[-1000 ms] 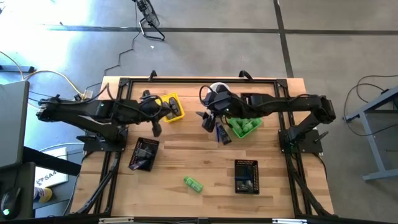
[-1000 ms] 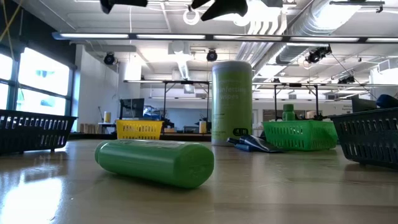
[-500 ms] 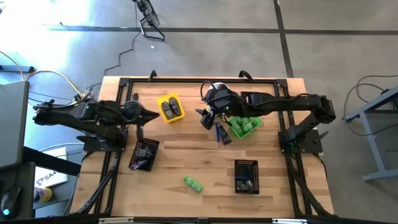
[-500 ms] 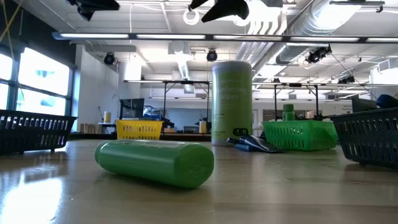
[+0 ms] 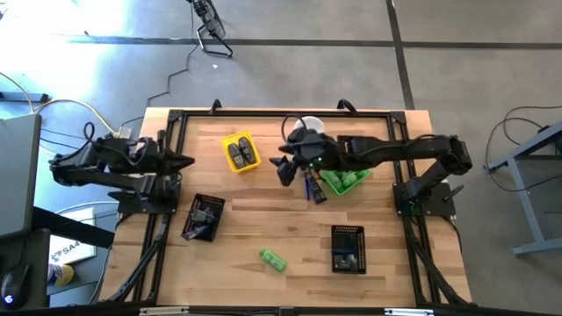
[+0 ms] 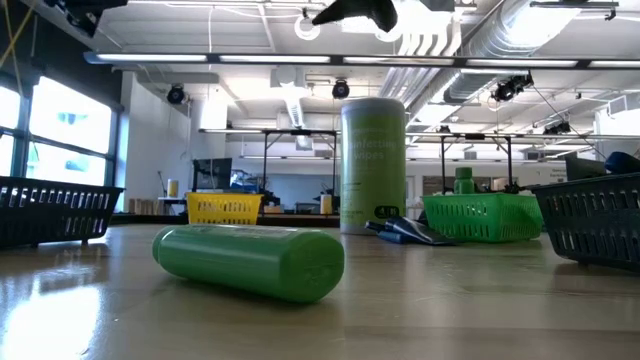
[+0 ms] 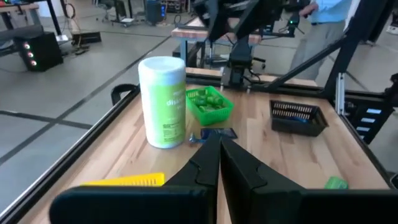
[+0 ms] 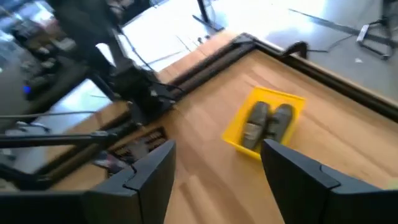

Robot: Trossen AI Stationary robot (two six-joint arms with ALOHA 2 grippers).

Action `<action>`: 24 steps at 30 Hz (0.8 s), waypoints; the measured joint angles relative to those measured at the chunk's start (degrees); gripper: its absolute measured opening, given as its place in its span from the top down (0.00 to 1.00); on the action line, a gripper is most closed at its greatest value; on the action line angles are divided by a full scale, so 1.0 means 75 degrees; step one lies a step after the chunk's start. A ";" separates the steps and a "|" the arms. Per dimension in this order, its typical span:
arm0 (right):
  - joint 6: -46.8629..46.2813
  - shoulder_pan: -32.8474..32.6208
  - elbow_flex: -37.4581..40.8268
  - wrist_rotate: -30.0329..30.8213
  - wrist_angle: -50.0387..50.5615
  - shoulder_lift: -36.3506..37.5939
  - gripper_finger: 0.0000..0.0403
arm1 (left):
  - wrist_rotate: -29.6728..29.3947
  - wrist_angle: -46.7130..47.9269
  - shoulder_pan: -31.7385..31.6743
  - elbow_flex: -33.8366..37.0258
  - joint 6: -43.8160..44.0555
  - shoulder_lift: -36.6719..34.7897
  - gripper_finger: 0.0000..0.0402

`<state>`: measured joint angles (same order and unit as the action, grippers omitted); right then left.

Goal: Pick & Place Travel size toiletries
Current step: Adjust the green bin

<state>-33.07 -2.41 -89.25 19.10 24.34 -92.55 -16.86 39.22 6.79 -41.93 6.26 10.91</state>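
Two navy packets (image 5: 313, 188) lie beside the green tray (image 5: 344, 179), under the spread, empty right gripper (image 5: 285, 170); descending carelessly could topple the canister (image 5: 309, 125); left gripper (image 7: 214, 163) waits, pressed together.

The table (image 5: 263, 219) was pale planked wood; the green bottle (image 6: 250, 261) smooth, satiny plastic; the trays (image 6: 475, 218) plastic mesh.

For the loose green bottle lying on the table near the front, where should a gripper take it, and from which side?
Judging by its pose, grip the green bottle across the middle of its body, coming straight down from above. It lies on its side on bare wood, apart from the black trays, so the fingers can straddle its narrow width. Its round body would probably roll if pushed sideways. The right gripper, open, hovers nearer.
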 joint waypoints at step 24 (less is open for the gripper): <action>-0.1600 -0.1294 -0.0095 0.0666 -0.0996 -0.0716 0.92 | 0.0195 0.0644 0.0000 0.0003 -0.0227 -0.0142 0.97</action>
<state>-45.07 -12.12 -89.95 24.09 16.87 -97.92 -15.40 44.05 6.79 -41.91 4.56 9.85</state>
